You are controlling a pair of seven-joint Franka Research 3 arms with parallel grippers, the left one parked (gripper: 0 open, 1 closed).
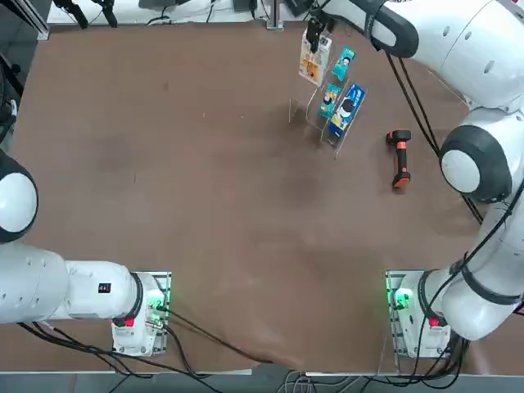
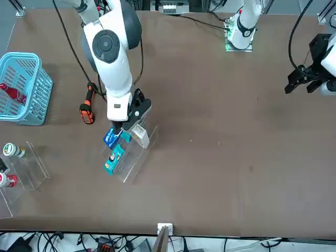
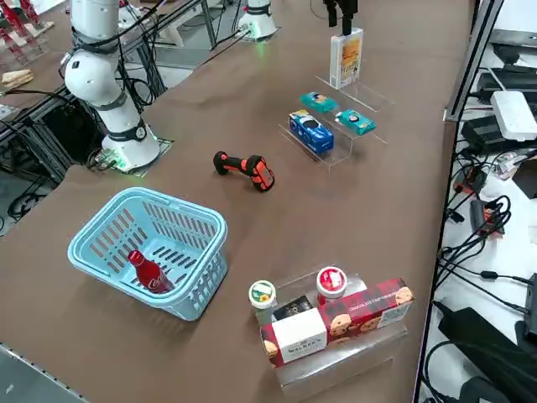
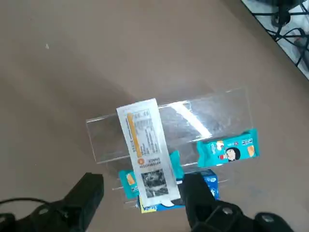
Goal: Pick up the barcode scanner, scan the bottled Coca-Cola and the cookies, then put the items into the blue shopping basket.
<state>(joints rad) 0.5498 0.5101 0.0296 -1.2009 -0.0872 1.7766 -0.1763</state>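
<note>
The cookies (image 3: 346, 57), a white box with an orange picture panel, stand upright on the top step of a clear acrylic stand (image 3: 369, 99). My right gripper (image 3: 340, 13) hangs just above the box, open, with a finger (image 4: 89, 191) on each side of the cookies (image 4: 145, 150) and not touching them. The barcode scanner (image 1: 399, 160) lies on the table by itself, black with an orange handle, also seen as the scanner (image 3: 243, 168). The red bottled Coca-Cola (image 3: 149, 273) lies inside the blue shopping basket (image 3: 205, 260), out at the table's right end.
A blue packet (image 3: 310, 132) and two teal packets (image 3: 354, 122) sit on the stand's lower steps. A second clear stand (image 3: 336, 365) near the basket holds two small bottles (image 3: 263, 295) and cookie boxes (image 3: 369, 311). Cables hang off the table's far edge.
</note>
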